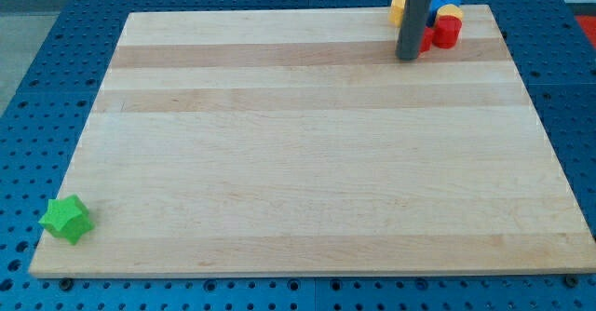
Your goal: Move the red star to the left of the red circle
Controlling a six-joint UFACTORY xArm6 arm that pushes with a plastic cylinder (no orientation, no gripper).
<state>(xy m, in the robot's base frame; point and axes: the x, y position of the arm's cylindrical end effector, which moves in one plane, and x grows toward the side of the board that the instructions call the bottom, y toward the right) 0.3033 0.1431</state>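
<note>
My tip (408,58) sits down on the wooden board (307,162) just left of the red circle (447,32), yellow and blue blocks crowded behind; green star (67,219) far off, bottom-left.

A single camera looks down at an oblique angle from beyond the counter's (307,162) near edge, facing its far edge. The whole wooden surface fits the frame at moderate range. The far corner at the view's top right holds a cluster of blocks.
</note>
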